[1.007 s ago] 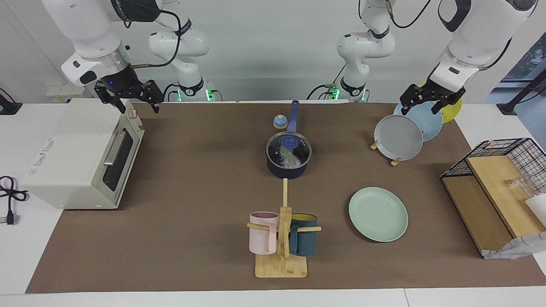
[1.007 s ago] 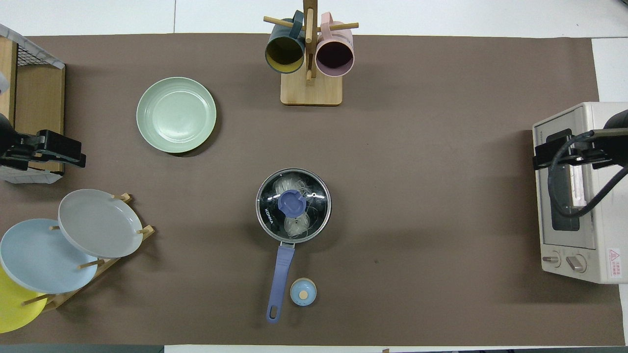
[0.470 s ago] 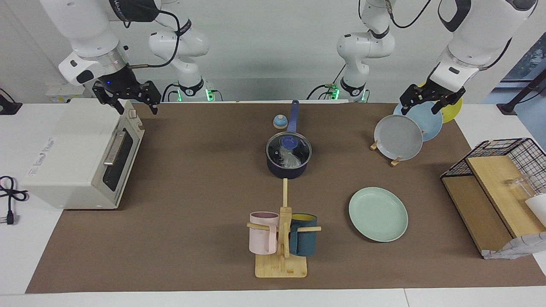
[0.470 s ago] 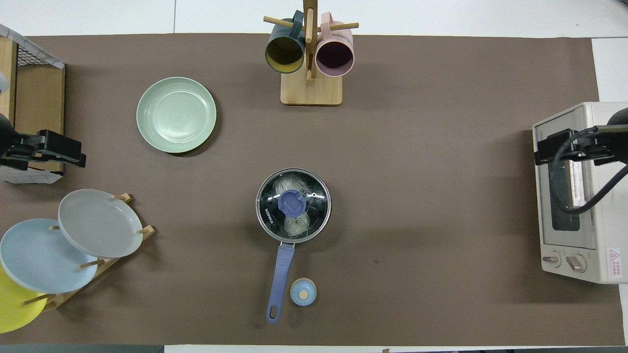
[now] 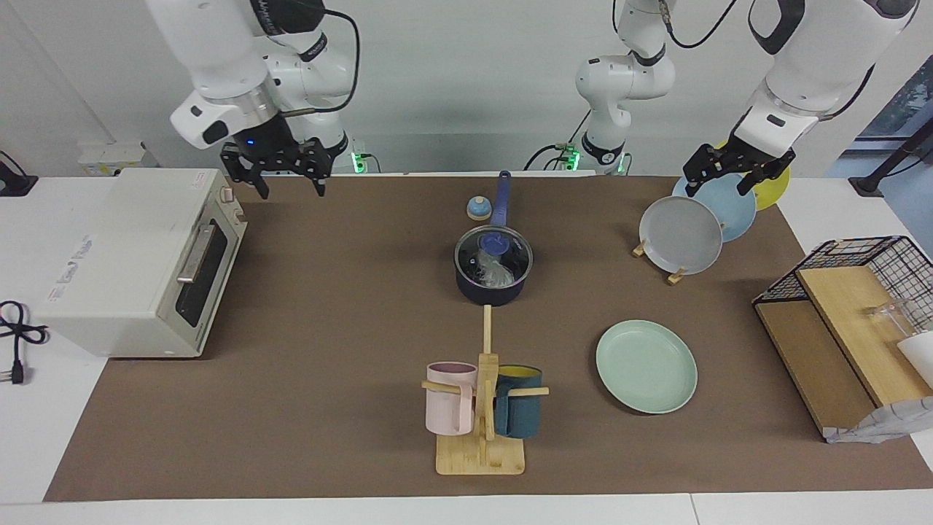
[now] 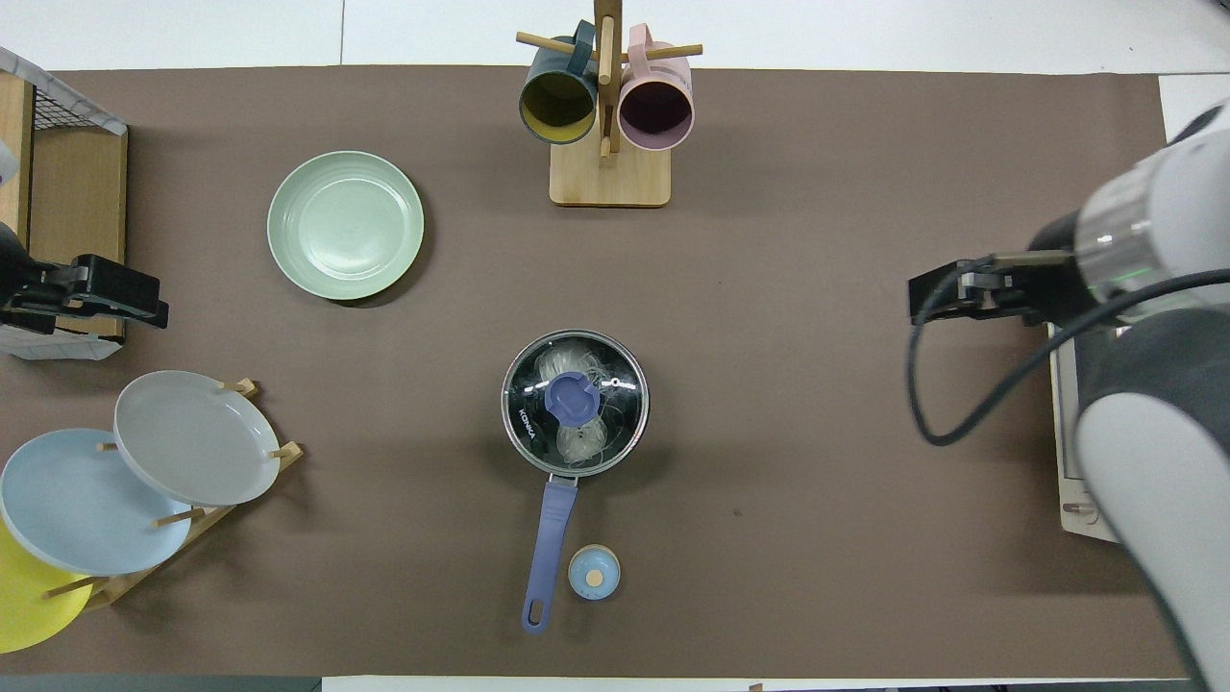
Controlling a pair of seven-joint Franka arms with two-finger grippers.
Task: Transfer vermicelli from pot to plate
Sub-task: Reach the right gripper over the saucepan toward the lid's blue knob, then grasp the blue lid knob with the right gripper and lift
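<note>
The lid (image 5: 493, 255) covers the pot (image 5: 490, 287); the right pincer (image 5: 277, 169), spread, should centre over the knob (image 5: 493, 243). The left pincer (image 5: 736, 171), spread, waits.

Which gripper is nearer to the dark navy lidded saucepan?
Right. The right gripper hangs over the mat beside the white toaster oven, closer to the saucepan; the left gripper waits over the plate rack.
</note>
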